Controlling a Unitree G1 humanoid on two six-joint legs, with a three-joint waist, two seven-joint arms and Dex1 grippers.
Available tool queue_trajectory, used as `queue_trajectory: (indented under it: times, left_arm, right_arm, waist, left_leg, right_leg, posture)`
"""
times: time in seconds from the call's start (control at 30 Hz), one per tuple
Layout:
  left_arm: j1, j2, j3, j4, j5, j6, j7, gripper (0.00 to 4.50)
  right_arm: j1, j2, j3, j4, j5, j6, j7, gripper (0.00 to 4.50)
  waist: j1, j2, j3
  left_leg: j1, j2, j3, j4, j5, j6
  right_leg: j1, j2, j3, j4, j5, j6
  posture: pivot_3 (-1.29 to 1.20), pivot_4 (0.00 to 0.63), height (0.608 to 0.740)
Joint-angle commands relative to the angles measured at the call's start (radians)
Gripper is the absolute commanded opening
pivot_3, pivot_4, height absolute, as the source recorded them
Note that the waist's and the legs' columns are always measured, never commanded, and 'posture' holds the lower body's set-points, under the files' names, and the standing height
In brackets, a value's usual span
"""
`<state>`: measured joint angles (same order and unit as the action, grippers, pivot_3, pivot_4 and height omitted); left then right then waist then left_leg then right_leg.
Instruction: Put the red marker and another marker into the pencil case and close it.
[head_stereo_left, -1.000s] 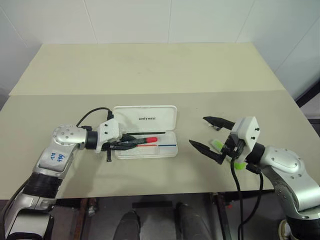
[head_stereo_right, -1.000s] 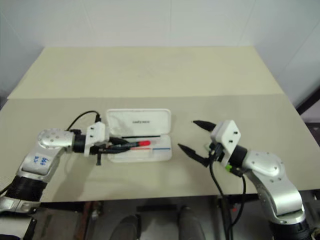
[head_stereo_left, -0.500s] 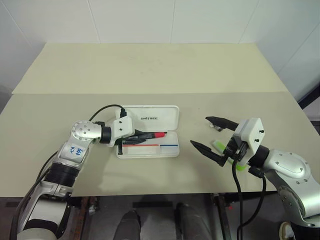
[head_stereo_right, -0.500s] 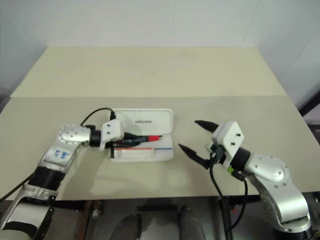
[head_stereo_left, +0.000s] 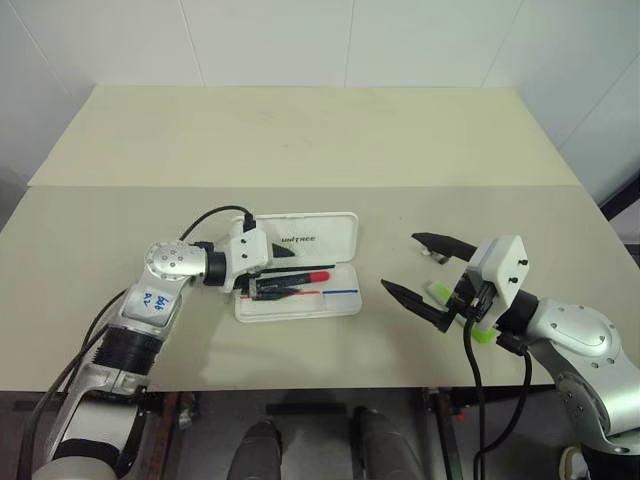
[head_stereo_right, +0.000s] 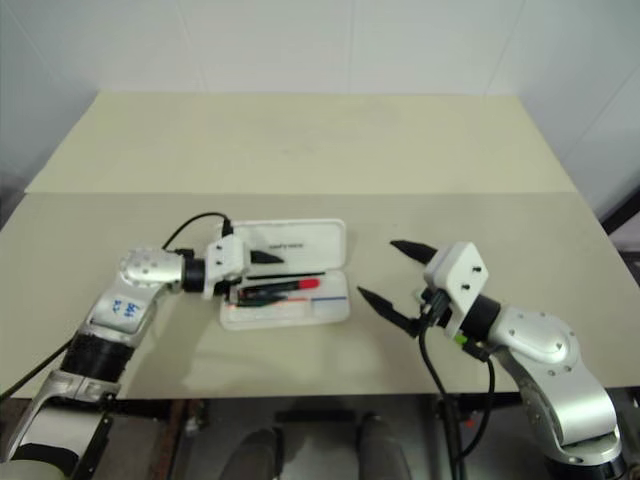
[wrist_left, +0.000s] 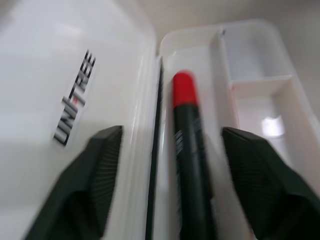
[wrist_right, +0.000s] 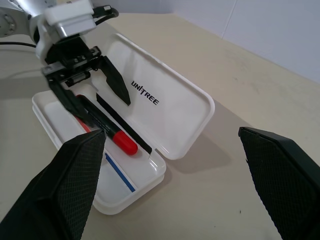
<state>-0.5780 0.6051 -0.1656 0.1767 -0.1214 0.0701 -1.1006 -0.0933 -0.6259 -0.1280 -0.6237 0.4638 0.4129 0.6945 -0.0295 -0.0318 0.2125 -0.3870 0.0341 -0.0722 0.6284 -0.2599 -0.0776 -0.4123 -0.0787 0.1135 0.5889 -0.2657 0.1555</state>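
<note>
Lying free in the pencil case (wrist_right: 165, 165), the red marker (wrist_left: 190, 150) sits between the wide-spread left claw (wrist_left: 175, 200); head view adds the right claw (head_stereo_left: 430, 275), also wide.

One pencil case (head_stereo_left: 310, 270) lies open on the bench (head_stereo_left: 300, 140). Two markers are here: one red marker (head_stereo_left: 295, 279) in the case's tray, and one lime-green highlighter (head_stereo_left: 445, 296) on the bench. There are two pincers, the left pincer (head_stereo_left: 282, 282) and the right pincer (head_stereo_left: 408, 265).
</note>
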Motion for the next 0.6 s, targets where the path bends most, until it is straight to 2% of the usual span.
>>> queue_trajectory:
  times: [0.03, 0.33, 0.47, 0.6]
  left_arm:
    - [0.017, 0.014, 0.038, -0.091, -0.074, 0.049, -0.033, 4.48]
    - [0.088, 0.066, 0.093, -0.226, -0.180, 0.098, -0.090, 4.48]
    - [0.157, 0.123, 0.196, -0.351, -0.306, 0.159, -0.120, 4.48]
    - [0.194, 0.157, 0.270, -0.444, -0.398, 0.259, -0.084, 4.48]
  right_arm:
    - [-0.007, 0.005, -0.017, -0.005, 0.013, -0.024, -0.001, 4.50]
    - [0.015, 0.014, -0.047, -0.010, 0.045, -0.005, -0.014, 4.50]
    - [0.093, -0.031, -0.177, 0.082, 0.056, 0.012, 0.002, 4.50]
    - [0.177, -0.074, -0.239, 0.146, 0.034, -0.008, 0.035, 4.50]
  waist:
    - [0.000, 0.000, 0.000]
    - [-0.001, 0.000, 0.000]
    - [0.000, 0.000, 0.000]
    - [0.001, 0.000, 0.000]
  left_leg:
    - [0.000, 0.000, 0.000, 0.000, 0.000, 0.000]
    - [0.000, 0.000, 0.000, 0.000, 0.000, 0.000]
    - [0.000, 0.000, 0.000, 0.000, 0.000, 0.000]
    - [0.000, 0.000, 0.000, 0.000, 0.000, 0.000]
  right_leg:
    - [0.000, 0.000, 0.000, 0.000, 0.000, 0.000]
    - [0.000, 0.000, 0.000, 0.000, -0.001, -0.001]
    - [0.000, 0.000, 0.000, 0.000, -0.001, -0.002]
    - [0.001, 0.000, 0.000, 0.000, -0.002, -0.004]
  posture:
    - [0.00, 0.150, 0.740]
    - [0.00, 0.150, 0.740]
    - [0.00, 0.150, 0.740]
    - [0.00, 0.150, 0.740]
